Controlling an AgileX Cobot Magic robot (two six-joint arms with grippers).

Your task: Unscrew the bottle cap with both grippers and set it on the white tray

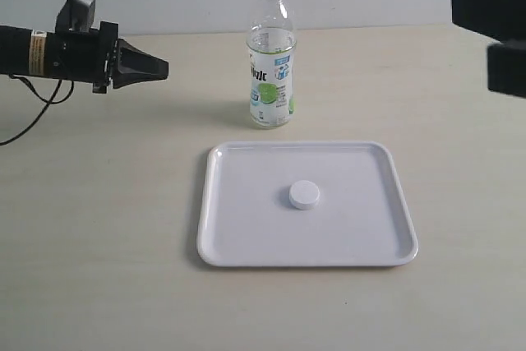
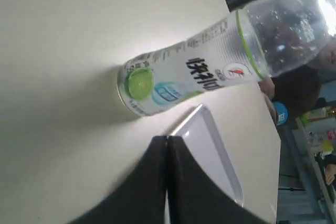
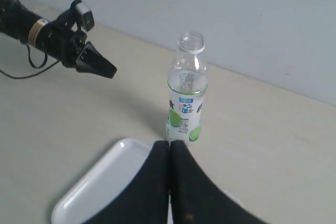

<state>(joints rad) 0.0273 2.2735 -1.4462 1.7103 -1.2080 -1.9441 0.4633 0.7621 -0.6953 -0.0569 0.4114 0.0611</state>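
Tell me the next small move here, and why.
Probably nothing beyond parking: the cap already lies on the tray, the bottle stands open and upright, and the left gripper and right gripper are shut, empty and clear of everything.

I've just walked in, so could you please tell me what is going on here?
A slim clear plastic drink bottle with a lime label stands upright and uncapped on the table, just behind a large flat white plastic tray. Its small round white plastic screw cap lies near the middle of the tray. Neither robot arm holds anything: the left gripper is shut and empty, off to the bottle's side, and the right gripper is shut and empty too, clear of the bottle.
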